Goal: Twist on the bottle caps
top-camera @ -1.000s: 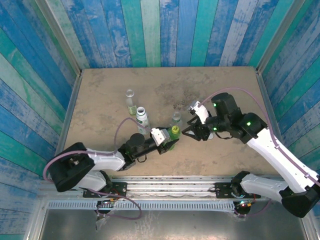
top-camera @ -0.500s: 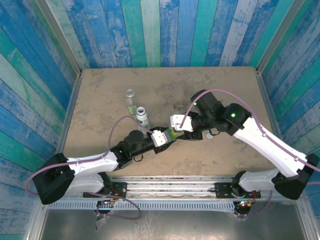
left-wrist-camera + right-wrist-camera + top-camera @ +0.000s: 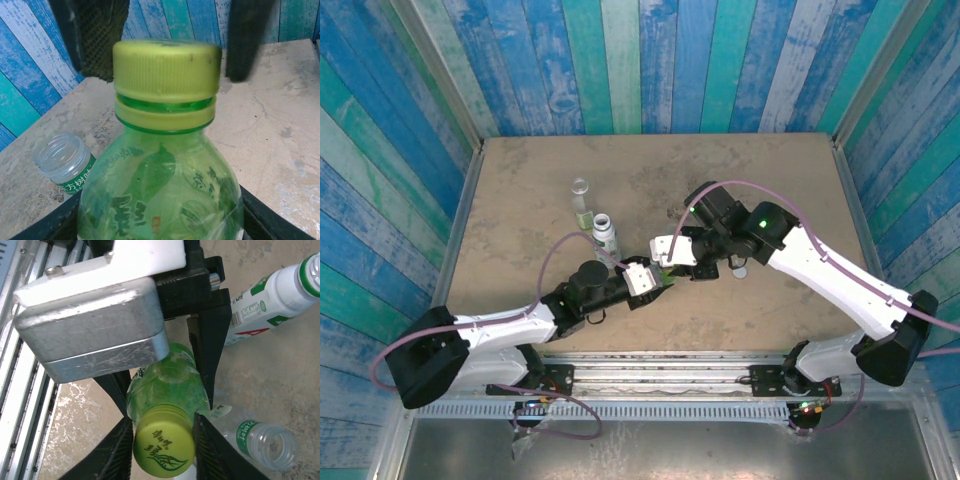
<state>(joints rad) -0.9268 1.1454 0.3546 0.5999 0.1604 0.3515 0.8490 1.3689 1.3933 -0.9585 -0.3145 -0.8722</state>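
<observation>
My left gripper (image 3: pixel 648 277) is shut on the body of the translucent green bottle (image 3: pixel 160 190), which stands upright near the table's front middle. A yellow-green cap (image 3: pixel 166 70) sits on its neck. My right gripper (image 3: pixel 164 447) comes down from above and is closing on that cap (image 3: pixel 162 446), one black finger (image 3: pixel 114 450) to each side. The left wrist view has those fingers (image 3: pixel 95 35) flanking the cap. The white-labelled bottle (image 3: pixel 604 233) and a clear bottle (image 3: pixel 581 199) stand uncapped behind and to the left. Another clear bottle (image 3: pixel 267 442) stands open close by.
The left gripper's white and metal housing (image 3: pixel 100 315) sits right beside the green bottle. A small white cap (image 3: pixel 740 270) lies on the tan table (image 3: pixel 520 190) under the right arm. Blue plank walls enclose the table on three sides.
My right arm has swung left and lowered over the green bottle, and its jaws are closing from wide apart onto the cap. The left arm turned slightly with the bottle.
</observation>
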